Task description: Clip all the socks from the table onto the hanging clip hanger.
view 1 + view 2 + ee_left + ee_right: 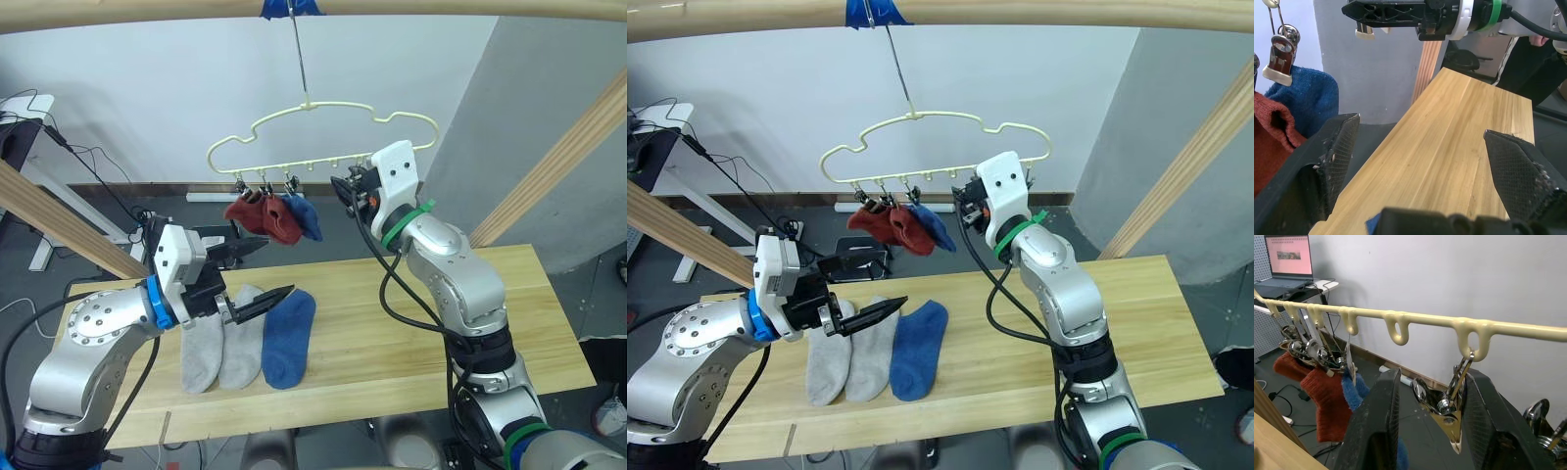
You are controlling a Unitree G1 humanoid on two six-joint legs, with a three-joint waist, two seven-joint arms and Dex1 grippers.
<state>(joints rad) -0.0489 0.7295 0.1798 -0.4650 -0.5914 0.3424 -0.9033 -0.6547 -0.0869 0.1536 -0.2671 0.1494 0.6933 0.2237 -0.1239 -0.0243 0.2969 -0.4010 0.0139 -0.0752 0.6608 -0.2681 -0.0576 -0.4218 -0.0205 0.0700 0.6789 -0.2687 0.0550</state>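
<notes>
The pale-yellow clip hanger [323, 129] hangs from a hook over the table [441, 323]. Two rust-red socks [260, 215] and a blue sock [307, 217] are clipped at its left end. On the table lie two light grey socks [204, 351] and a blue sock [289, 338], side by side. My left gripper [277, 264] is open, held above the lying socks and below the hung ones, with nothing in it. My right gripper [1432, 426] is open at the hanger's row, its fingers [1376, 431] on either side of an empty metal clip [1449, 406].
A thick wooden pole [441, 8] carries the hanger, with slanted wooden posts at the left [59, 220] and right [568, 147]. A desk with a laptop [1288, 257] stands far left. Bare table top lies to the right of the socks.
</notes>
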